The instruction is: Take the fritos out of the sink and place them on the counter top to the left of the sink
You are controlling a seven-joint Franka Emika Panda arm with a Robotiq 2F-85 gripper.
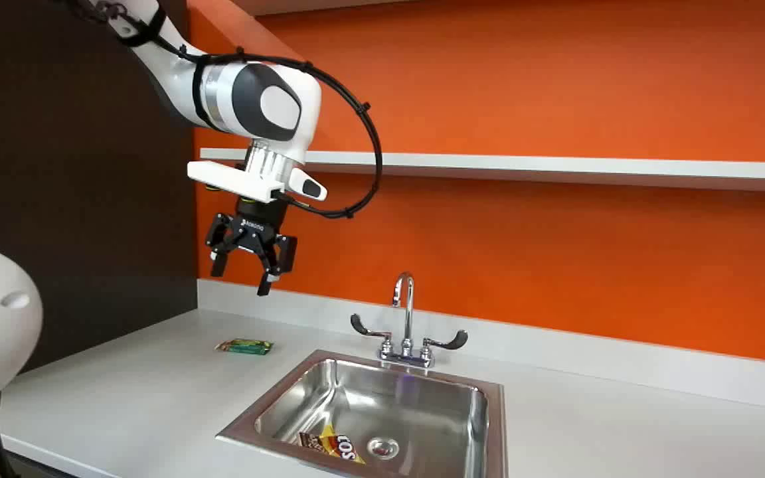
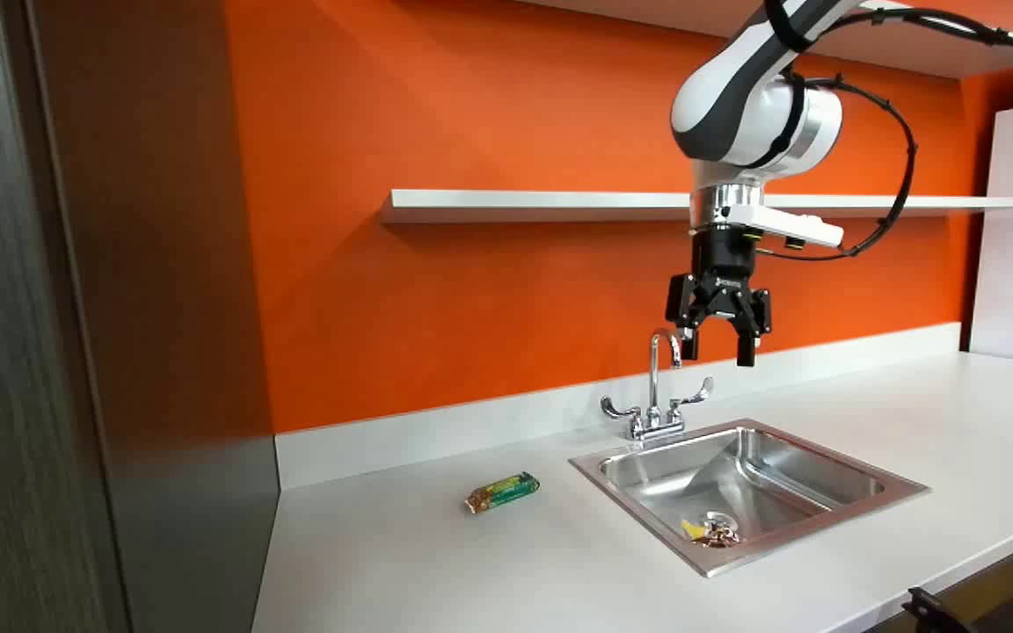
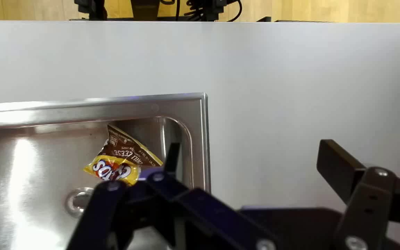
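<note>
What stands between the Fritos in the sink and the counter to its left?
The sink wall and rim on that side; the Fritos bag would probably need lifting over them. A green packet lies on that counter.

Wrist view crops the sink (image 3: 175, 105) (partly behind the hand (image 3: 250, 151)).

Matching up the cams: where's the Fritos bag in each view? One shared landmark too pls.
In an exterior view: Fritos bag near the bottom edge, left of centre, in the sink.
In an exterior view: Fritos bag in the lower part, right of centre.
Wrist view: Fritos bag left of centre, above and right of the drain.
Shared landmark: that drain, visible in all three.
</note>
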